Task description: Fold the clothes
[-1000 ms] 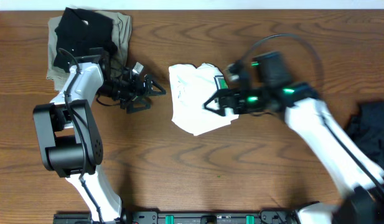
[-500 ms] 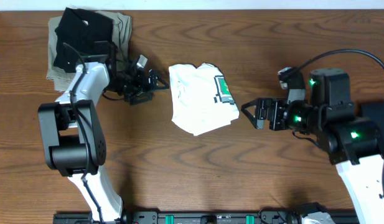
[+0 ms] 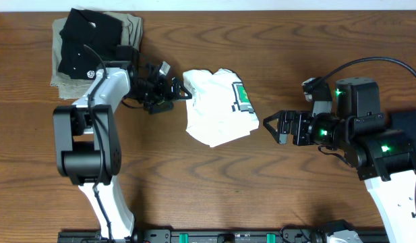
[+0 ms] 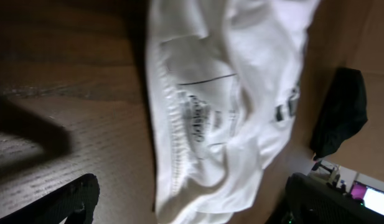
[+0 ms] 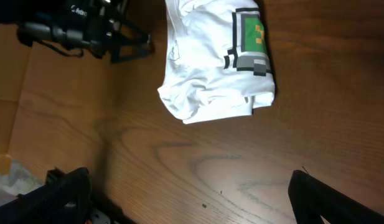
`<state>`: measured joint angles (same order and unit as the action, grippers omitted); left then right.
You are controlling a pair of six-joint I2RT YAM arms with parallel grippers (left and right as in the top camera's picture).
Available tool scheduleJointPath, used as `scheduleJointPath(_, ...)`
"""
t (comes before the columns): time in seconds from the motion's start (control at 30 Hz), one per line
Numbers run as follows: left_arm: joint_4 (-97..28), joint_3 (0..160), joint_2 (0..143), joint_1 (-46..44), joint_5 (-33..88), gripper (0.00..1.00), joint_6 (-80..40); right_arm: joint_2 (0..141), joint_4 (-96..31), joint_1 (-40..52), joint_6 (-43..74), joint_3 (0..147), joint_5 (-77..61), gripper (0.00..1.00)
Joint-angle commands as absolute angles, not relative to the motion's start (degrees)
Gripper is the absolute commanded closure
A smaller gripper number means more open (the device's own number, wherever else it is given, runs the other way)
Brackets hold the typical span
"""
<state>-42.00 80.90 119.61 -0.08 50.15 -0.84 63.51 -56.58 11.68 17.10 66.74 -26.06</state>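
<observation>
The clothes are a white T-shirt (image 3: 218,111) lying in a folded, wrinkled bundle mid-table, with a green pixel print (image 3: 242,96) on its right side. My left gripper (image 3: 183,90) is open, its tips right at the shirt's left edge. In the left wrist view the shirt (image 4: 210,106) fills the middle, reaching down between the spread fingers of that gripper (image 4: 192,194). My right gripper (image 3: 270,127) stands open to the right of the shirt and clear of it. The right wrist view shows the shirt (image 5: 210,68) well ahead of that gripper (image 5: 188,193), with bare wood between its fingers.
A folded black shirt (image 3: 90,40) lies on a khaki garment (image 3: 132,30) at the back left, behind the left arm. A dark garment (image 3: 403,131) sits at the right edge, beside the right arm.
The right gripper has come off the shirt and pulled back to the right. The left gripper has moved right, up to the shirt's left edge.
</observation>
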Motion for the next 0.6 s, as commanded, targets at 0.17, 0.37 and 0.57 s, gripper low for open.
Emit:
scheduleJointPath(0.17,-41.32,80.55,123.79,-1.85,50.33,0.03,-1.45,63.37,-56.82,11.22,16.25,67.22,-25.93,0.01)
scheduleJointPath(0.37,-38.39,80.55,124.25,-4.6,50.28,0.03,-4.73,63.37,-56.84,11.25,16.23,67.22,-25.93,0.01)
scheduleJointPath(0.57,-34.79,80.55,124.33,-7.09,50.24,0.02,-8.54,63.37,-58.15,11.27,16.23,67.22,-25.91,0.01)
